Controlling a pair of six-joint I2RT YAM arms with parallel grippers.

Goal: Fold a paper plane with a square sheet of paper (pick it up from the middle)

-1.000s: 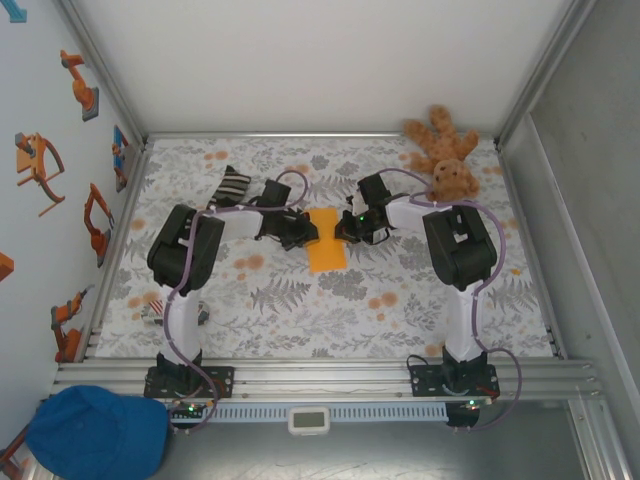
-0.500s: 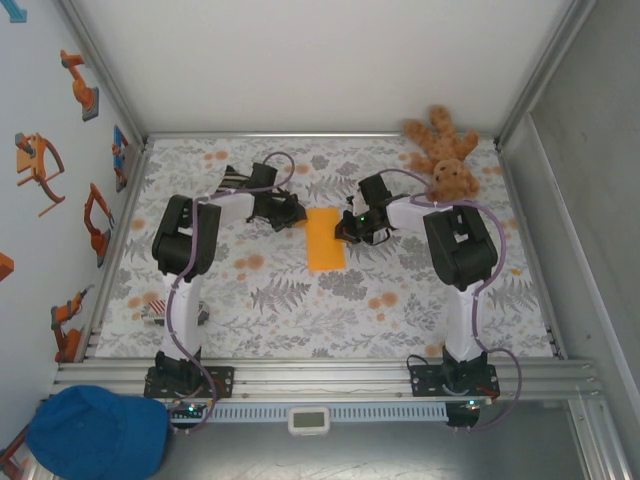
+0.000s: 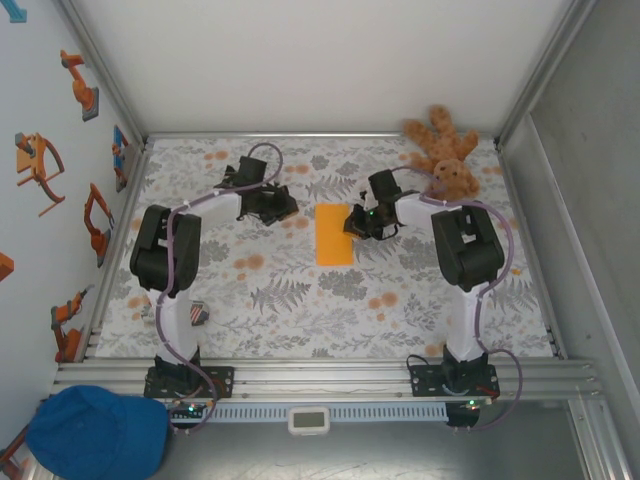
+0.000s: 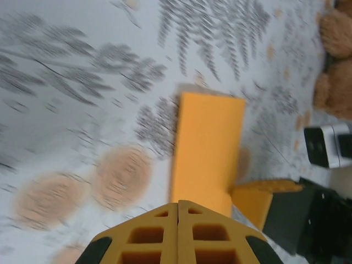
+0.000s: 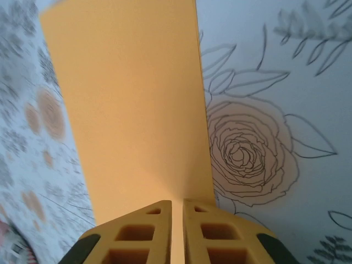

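Left pincer (image 4: 177, 204) backed off toward worktop's (image 3: 300, 320) far-left corner, pressed together, empty. Right pincer (image 5: 177, 202) slightly spread at folded square sheet of paper (image 3: 335, 235); we reckon it's releasing crease.

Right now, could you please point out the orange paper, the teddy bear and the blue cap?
orange paper (image 3: 333, 240), top view, centre of the sheet.
teddy bear (image 3: 455, 180), top view, its head.
blue cap (image 3: 95, 430), top view, its crown.

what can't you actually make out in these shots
Right wrist view: near edge of the paper, behind the right gripper, so a grip on it is unclear.
Left wrist view: teddy bear, cut off by the right edge and blurred.
Top view: small object by the left arm, mostly covered and too small to name.
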